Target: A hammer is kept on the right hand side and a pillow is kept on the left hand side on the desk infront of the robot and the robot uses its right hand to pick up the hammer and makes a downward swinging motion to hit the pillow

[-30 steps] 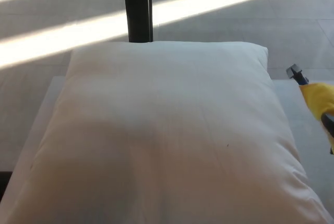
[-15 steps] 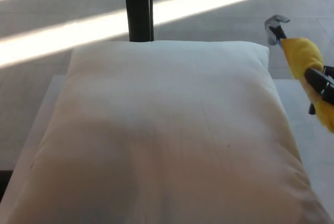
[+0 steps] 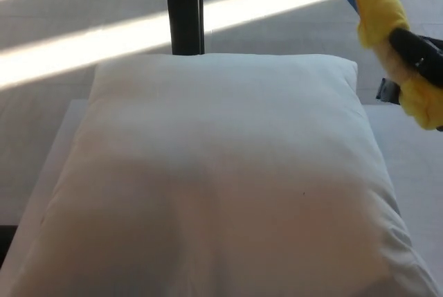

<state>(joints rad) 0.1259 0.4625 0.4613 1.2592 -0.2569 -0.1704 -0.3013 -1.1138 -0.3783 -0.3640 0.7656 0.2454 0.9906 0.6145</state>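
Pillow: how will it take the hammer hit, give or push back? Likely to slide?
The pillow looks plump with soft creases at its corners, so it probably dents and soaks up the blow. It covers most of the desk and lies flat, so it likely won't slide much. The hammer in the right hand probably won't bounce hard.

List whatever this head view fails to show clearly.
- Hammer: its head is cut off by the top edge; the yellow-wrapped handle runs off the right edge.
- Right hand: mostly beyond the right edge; only dark fingers across the handle show.
- Left hand: not in view.
- Desk: largely hidden under the pillow.
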